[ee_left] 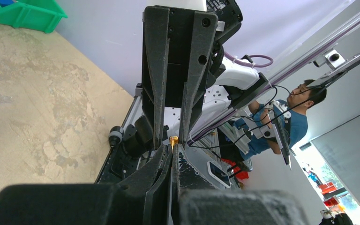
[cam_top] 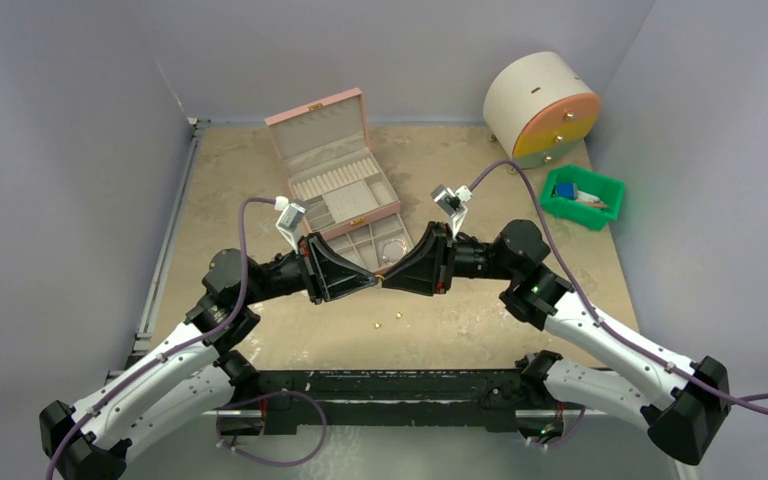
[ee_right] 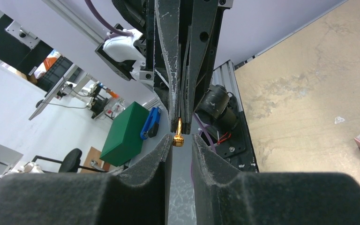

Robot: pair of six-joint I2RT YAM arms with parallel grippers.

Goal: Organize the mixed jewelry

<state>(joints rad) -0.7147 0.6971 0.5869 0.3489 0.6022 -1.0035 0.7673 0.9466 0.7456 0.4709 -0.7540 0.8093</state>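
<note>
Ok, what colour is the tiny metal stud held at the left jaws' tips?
Gold: the tiny metal stud shows best in the right wrist view.

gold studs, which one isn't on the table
The gold stud pinched in the left gripper, in mid-air; the other two lie loose on the table.

- Top view: bright, even overhead light; faint soft shadows on the desk [cam_top: 230, 180]; sharp throughout.
- Wrist views: left claw [ee_left: 172, 151] and right claw [ee_right: 182, 140] blurred at bottom of frame.
- Left wrist view: lower right corner washed out.
</note>
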